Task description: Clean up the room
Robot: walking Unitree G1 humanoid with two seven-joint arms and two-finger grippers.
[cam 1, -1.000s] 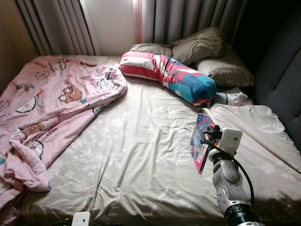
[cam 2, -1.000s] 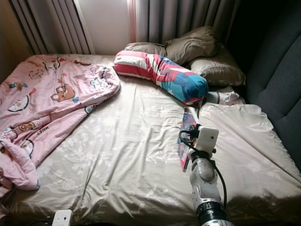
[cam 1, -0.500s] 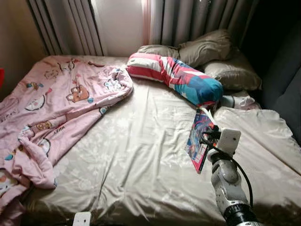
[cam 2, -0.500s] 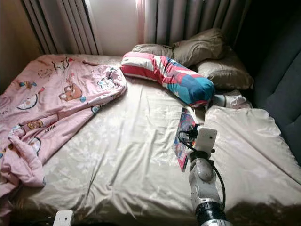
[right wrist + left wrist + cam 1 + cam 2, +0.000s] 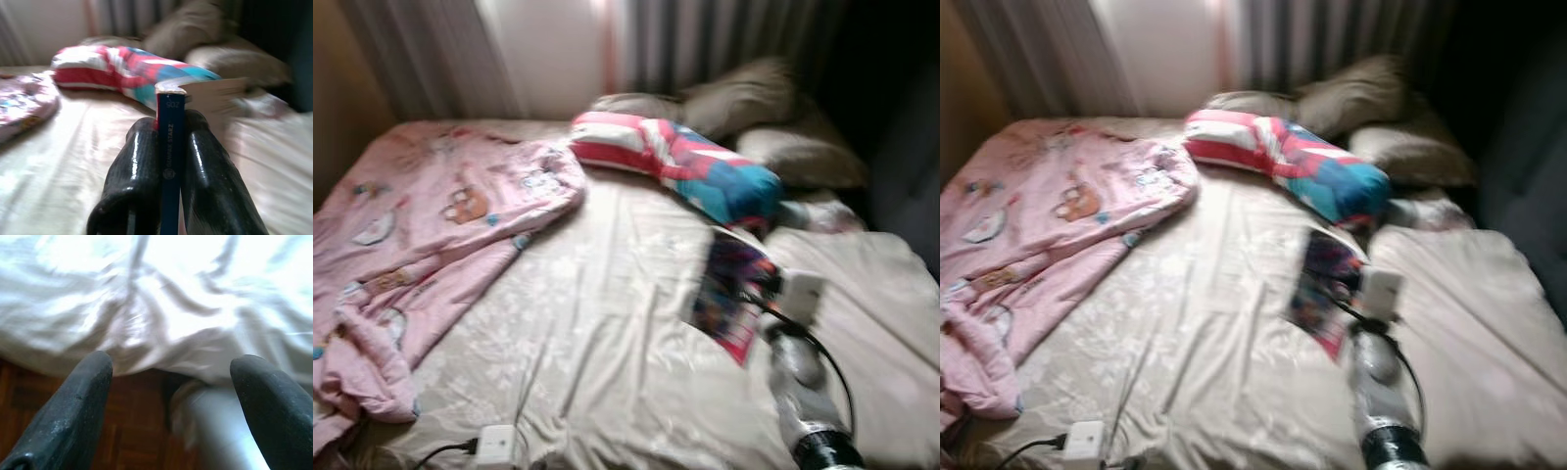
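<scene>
The view has been swung and blurred since a moment ago, and the book [image 5: 732, 294] is now turned to show more of its cover above the bed [image 5: 607, 323]: carrying looks underway. The right gripper [image 5: 171, 161] is clamped on its spine. The left gripper [image 5: 171, 377] hangs open, near.

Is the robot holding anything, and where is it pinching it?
Yes. The right gripper is shut on a thin book, its fingers pinching the blue spine edge from both sides, above the bed. The left gripper is open and holds nothing.
</scene>
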